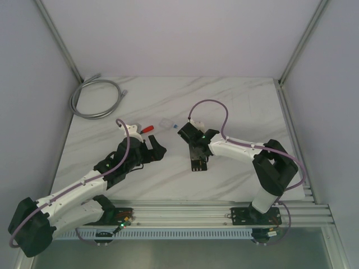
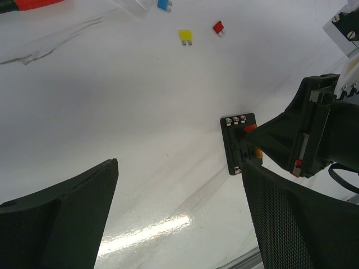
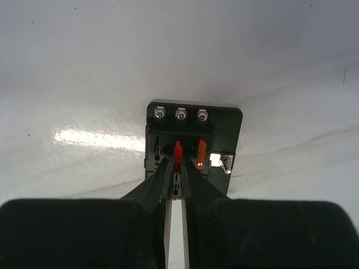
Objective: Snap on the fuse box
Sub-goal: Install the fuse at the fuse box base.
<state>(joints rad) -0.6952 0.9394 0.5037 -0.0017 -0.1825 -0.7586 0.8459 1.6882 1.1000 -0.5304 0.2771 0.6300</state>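
The fuse box [image 3: 229,128], a small black block with three screws along its far edge, lies flat on the marble table [image 1: 235,101]. A red fuse [image 3: 178,150] and an orange fuse [image 3: 201,154] stand in its slots. My right gripper [image 3: 177,163] is over the box with its fingertips pinched on the sides of the red fuse. From above, the right gripper [image 1: 196,152] covers most of the fuse box [image 1: 197,166]. My left gripper [image 2: 179,168] hangs wide open and empty over bare table, left of the fuse box [image 2: 234,143].
Loose yellow [image 2: 185,36], red [image 2: 218,27] and blue [image 2: 164,5] fuses lie beyond the left gripper. A red-handled tool [image 1: 147,128] and a clear cover [image 1: 166,123] lie behind the arms. A grey cable coil [image 1: 95,98] sits at the far left corner.
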